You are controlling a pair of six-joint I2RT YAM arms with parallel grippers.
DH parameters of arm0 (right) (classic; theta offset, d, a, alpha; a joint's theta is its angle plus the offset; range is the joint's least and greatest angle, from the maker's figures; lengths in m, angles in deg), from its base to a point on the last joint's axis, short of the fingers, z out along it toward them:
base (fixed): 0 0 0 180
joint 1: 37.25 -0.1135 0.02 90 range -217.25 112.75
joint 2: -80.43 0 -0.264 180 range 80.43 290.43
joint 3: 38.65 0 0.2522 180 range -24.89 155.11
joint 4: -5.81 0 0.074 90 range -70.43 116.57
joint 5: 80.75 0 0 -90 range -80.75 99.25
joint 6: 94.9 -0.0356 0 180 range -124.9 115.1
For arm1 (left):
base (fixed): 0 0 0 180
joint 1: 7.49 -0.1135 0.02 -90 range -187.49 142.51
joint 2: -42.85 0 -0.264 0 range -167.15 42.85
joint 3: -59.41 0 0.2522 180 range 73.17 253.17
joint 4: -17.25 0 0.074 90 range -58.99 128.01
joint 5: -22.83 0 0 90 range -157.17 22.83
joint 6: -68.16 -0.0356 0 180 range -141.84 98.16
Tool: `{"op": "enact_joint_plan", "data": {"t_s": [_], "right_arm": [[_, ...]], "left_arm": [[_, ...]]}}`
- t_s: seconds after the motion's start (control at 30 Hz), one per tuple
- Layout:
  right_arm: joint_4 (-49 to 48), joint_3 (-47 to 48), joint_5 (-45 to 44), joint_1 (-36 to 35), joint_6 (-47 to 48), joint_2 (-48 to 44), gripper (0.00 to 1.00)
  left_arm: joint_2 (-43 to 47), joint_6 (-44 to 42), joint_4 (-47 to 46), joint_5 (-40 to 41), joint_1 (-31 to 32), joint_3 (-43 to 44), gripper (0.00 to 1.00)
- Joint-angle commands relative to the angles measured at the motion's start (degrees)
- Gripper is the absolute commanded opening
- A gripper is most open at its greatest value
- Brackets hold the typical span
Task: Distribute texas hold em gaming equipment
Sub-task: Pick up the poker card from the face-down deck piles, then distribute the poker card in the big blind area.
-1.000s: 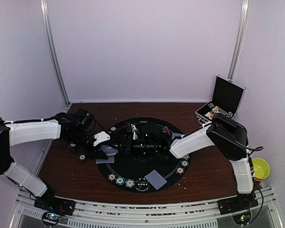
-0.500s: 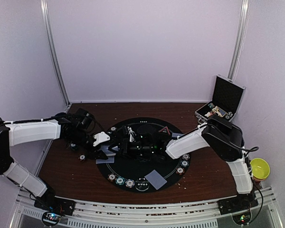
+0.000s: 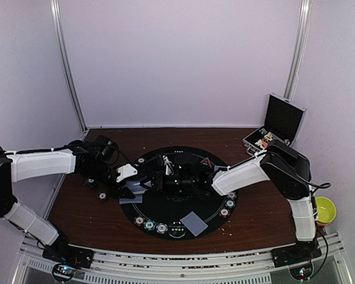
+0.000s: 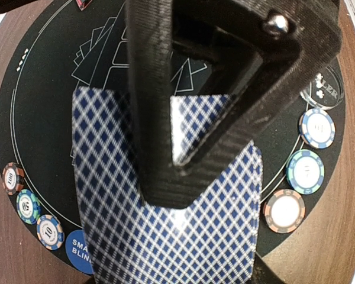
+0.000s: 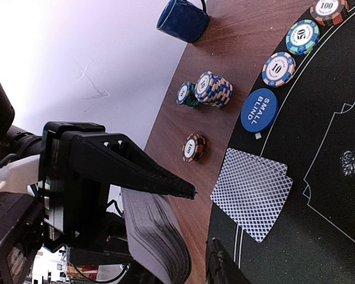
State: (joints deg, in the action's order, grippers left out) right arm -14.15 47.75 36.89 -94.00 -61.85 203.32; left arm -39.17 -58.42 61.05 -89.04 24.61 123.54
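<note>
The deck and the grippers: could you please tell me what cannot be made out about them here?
- Deck, left wrist view: only card backs show, and a finger of the left gripper covers the middle.
- Right gripper, top view: black against the black mat, too small to read its jaws; its own view cuts its fingers off at the bottom edge.
- Blue disc, left wrist view: cut off by the deck.

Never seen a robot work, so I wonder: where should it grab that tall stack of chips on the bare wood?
The chip stack stands upright and round, so come straight down from above and pinch its striped sides low. Stay off the side where the green chips sit close against it.
</note>
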Motion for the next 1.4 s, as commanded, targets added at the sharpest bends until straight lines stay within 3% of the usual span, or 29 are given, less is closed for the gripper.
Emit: {"op": "enact_joint_plan", "data": {"t_s": [0.0,0.47,0.83,1.13,1.37], "right_arm": [[3.33,-1.90,-2.37,0.69,1.25,-2.16,0.29],[-0.37,-5.15,-0.86,0.92,0.12,-5.69,0.25],[-4.04,-7.38,0.84,0.95,-1.98,-7.73,0.00],[-0.18,-11.27,0.02,3.29,-0.58,-14.44,0.00],[8.41,-18.59,-1.29,9.83,4.09,-26.35,0.00]], "left_arm": [[0.33,-0.51,-2.06,-1.51,0.18,0.30,0.53],[-0.14,-0.51,-2.49,-0.98,0.17,-0.23,0.53],[-0.51,-0.42,-2.97,-0.61,0.16,-0.43,0.53],[-0.43,-0.42,-3.06,-0.63,0.23,-0.62,0.53],[-0.25,-0.43,-3.19,-0.96,0.19,-0.97,0.53]]}}
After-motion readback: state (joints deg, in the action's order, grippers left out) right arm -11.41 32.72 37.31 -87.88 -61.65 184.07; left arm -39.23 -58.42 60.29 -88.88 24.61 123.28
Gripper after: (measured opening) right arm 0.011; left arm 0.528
